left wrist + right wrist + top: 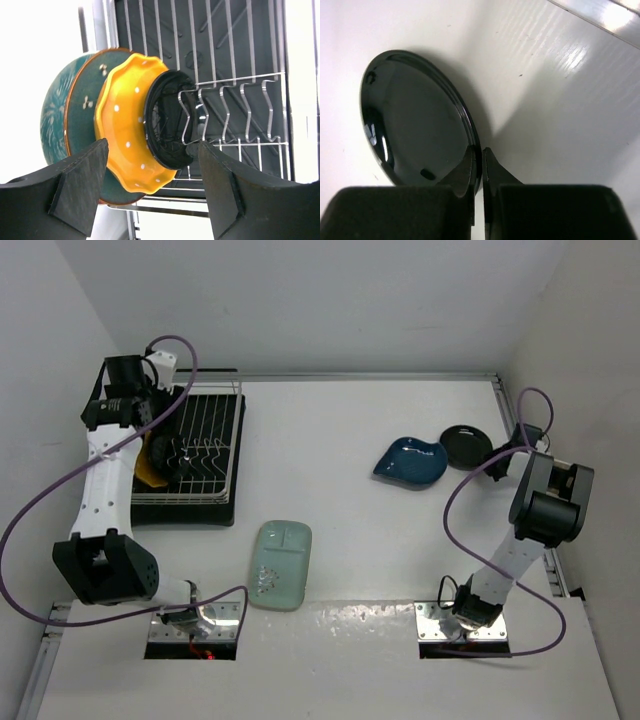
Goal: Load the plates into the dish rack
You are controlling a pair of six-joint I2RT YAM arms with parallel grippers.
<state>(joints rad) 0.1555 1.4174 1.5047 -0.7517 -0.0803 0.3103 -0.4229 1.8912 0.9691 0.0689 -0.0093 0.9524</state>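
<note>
The dish rack (208, 412) stands at the far left; it also shows in the left wrist view (240, 60). Standing on edge in it are the grey-teal plate (52, 120), the teal plate with a red-brown rim and white flowers (85, 95), the yellow scalloped plate (122, 130) and a small black plate (167, 125). My left gripper (152, 150) is open just above them and holds nothing. My right gripper (477, 152) is shut on the rim of the second small black plate (410, 120) at the far right (466, 445). The dark blue leaf plate (410, 462) lies beside it. The pale mint tray (280, 563) lies near the front.
White walls close in the table on the left, back and right. A purple cable loops off each arm. The rack's right-hand tines (250, 110) hold nothing.
</note>
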